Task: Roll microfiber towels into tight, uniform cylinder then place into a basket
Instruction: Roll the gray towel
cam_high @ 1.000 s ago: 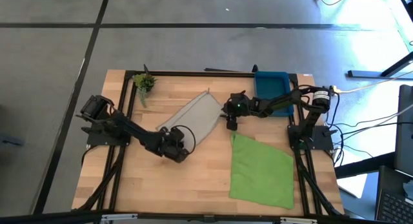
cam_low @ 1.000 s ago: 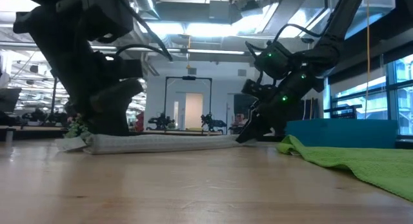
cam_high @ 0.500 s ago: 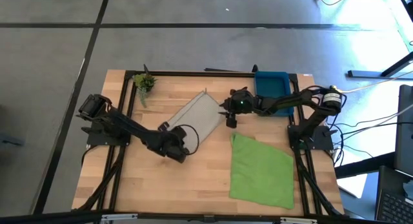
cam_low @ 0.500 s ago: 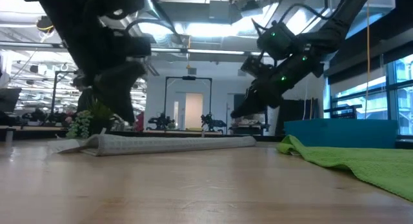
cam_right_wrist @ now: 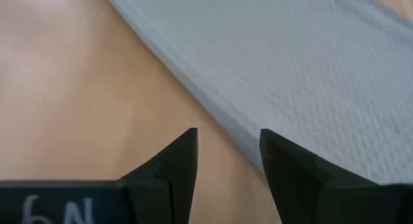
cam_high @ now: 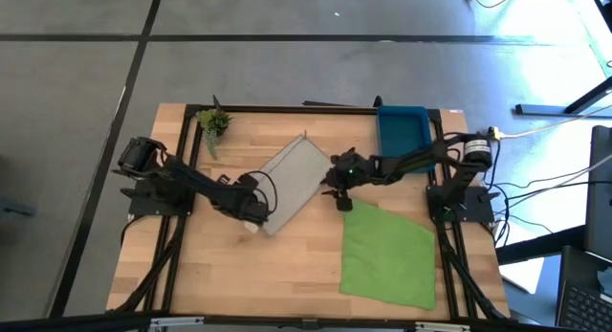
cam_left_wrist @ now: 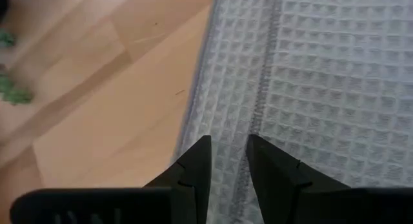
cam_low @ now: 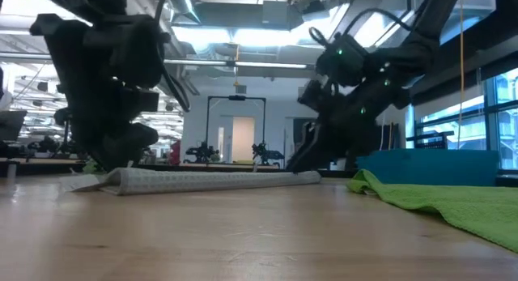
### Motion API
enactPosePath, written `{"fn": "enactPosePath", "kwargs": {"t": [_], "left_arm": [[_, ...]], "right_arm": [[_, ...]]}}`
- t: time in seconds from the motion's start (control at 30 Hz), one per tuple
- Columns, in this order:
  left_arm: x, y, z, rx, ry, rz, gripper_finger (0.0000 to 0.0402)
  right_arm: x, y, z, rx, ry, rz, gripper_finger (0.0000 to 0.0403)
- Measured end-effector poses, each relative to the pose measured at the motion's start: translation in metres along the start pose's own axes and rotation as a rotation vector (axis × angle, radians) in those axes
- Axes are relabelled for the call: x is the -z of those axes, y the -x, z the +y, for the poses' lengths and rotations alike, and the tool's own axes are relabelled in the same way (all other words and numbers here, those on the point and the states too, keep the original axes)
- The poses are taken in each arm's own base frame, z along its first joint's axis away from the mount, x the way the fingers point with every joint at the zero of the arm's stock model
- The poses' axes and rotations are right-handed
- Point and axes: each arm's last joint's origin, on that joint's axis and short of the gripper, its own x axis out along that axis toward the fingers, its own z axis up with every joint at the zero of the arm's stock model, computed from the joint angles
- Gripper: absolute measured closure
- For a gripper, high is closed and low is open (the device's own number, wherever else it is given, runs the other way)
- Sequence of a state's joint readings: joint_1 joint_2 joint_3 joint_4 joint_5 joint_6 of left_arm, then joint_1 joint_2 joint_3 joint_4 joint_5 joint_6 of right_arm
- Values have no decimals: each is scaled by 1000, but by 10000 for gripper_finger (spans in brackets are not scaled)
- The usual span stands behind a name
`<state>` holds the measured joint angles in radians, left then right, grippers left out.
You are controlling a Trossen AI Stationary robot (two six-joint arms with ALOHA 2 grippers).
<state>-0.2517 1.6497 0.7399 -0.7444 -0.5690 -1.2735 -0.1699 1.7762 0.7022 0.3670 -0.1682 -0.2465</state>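
The light grey towel lies folded into a long strip, slanting across the middle of the table; it also shows in the low view. My left gripper is low over its near left end, slightly open, with a stitched seam running between the fingertips. My right gripper is open over the towel's right long edge. The bright green towel lies spread flat at the near right. The blue basket stands at the far right. My left gripper points down at the grey towel's near end, its fingers on either side of the seam; I cannot tell whether they touch the cloth. My right gripper points down with the towel's folded long edge between its open fingers; I cannot tell whether they touch it.
A small green plant sprig lies at the far left corner. A black frame runs around the wooden table top. Bare wood shows at the near left.
My left gripper has risen off the towel, gone a little toward the table's left and far edges, and come down again at the towel's near left end. My right gripper has lifted and come down again beside the towel's right edge. The grey towel has turned a little.
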Motion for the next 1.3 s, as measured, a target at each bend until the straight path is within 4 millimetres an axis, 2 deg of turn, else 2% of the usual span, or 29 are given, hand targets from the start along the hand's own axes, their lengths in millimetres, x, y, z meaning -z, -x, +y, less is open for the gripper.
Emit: {"fn": "enactPosePath", "kwargs": {"t": [0.27,0.53,0.83,1.1,1.2,1.3], "left_arm": [[7,0,-2,40,-5,5,308],[14,13,-22,214,20,20,308],[17,23,-41,400,34,-23,308],[4,43,-52,406,-60,-41,308],[-2,52,-50,345,-112,-48,308],[-4,54,-44,266,-140,-42,308]], "right_arm": [[7,-2,-16,123,-27,31,235],[12,4,-38,185,-74,23,235],[13,8,-52,231,-94,-6,235],[4,15,-50,231,-7,-24,235],[-3,21,-42,200,13,-33,235],[-9,23,-30,90,31,-56,235]]}}
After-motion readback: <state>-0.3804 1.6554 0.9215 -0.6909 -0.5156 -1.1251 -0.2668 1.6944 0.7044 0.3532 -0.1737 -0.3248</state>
